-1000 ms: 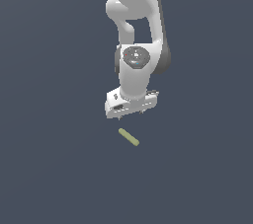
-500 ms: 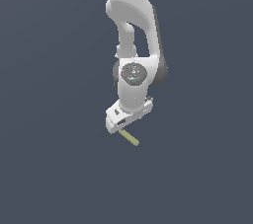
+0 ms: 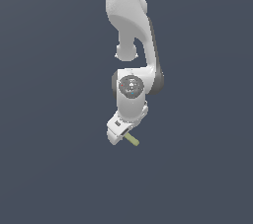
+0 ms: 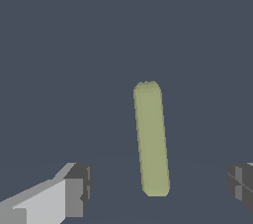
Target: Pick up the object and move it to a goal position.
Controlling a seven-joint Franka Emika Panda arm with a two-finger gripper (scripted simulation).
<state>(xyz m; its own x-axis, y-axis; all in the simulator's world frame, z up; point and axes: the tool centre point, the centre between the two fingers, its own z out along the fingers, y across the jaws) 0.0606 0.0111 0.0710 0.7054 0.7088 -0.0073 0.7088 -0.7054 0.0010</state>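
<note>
The object is a small thin yellow-green rod (image 3: pixel 132 140) lying on the dark grey floor. In the exterior view the white gripper (image 3: pixel 118 131) is low over it and covers part of it, so only one end sticks out toward the exterior view's right. In the wrist view the rod (image 4: pixel 151 138) lies between the two fingertips (image 4: pixel 79 188), which stand wide apart on either side of it without touching it. The gripper (image 4: pixel 159 186) is open and empty.
The flat dark grey floor (image 3: pixel 49 168) spreads all around. The white arm (image 3: pixel 129 30) reaches down from the top of the exterior view.
The arm has come down and toward the rod. The gripper now hangs right over it and hides part of it. The rod has not moved.
</note>
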